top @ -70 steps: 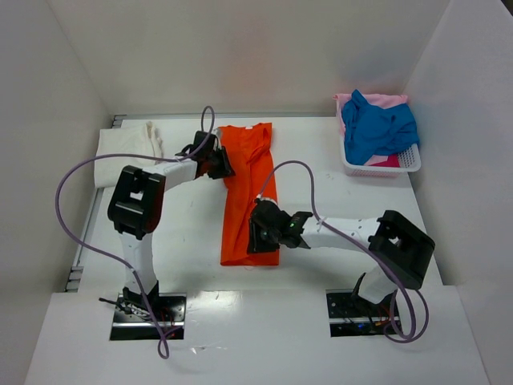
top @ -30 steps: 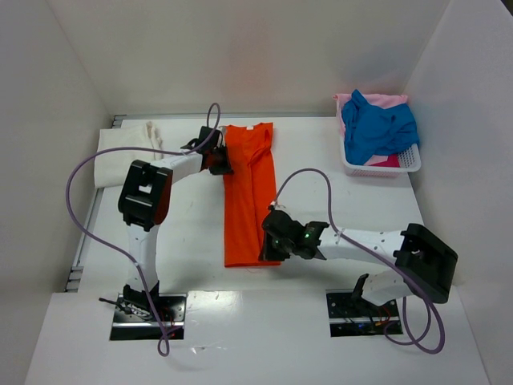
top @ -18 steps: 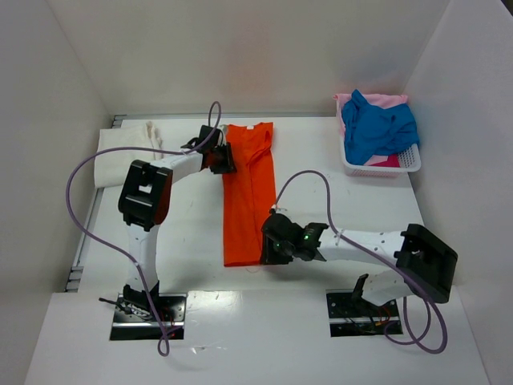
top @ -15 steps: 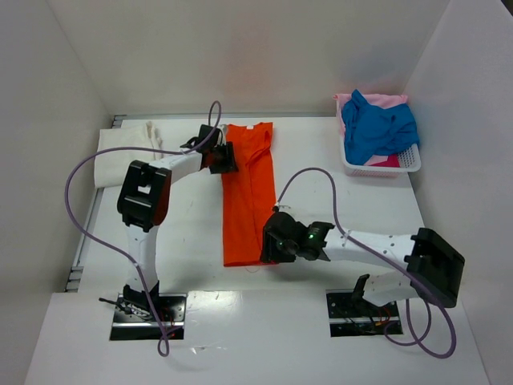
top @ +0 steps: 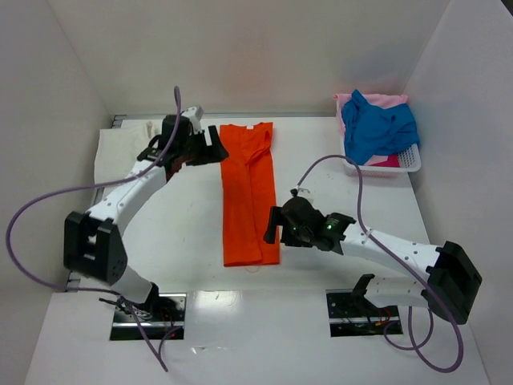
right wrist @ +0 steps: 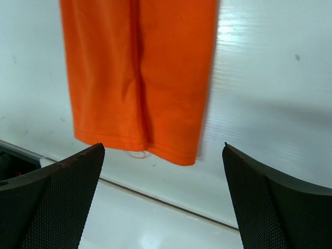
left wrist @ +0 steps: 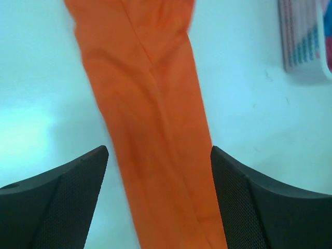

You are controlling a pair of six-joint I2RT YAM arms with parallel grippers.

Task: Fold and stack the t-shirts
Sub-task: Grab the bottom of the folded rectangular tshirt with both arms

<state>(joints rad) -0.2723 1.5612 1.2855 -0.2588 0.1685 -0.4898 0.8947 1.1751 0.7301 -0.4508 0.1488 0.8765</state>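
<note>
I've let go: left gripper (top: 207,146) at 11 o'clock, right gripper (top: 274,228) at 5, both wide open, empty, backed off. The orange t-shirt (top: 250,192) lies dead centre, a long strip. Lengthwise fold looks done; crosswise next.

A flat white table (top: 184,233) carries three things. A bright orange cloth t-shirt (top: 250,192), folded into a long narrow strip, lies flat down the middle, running from the far side toward the near edge. A cream-white cloth t-shirt (top: 115,151) lies at the far left corner, well apart from it. A white plastic lattice basket (top: 381,169) sits at the far right corner.
</note>
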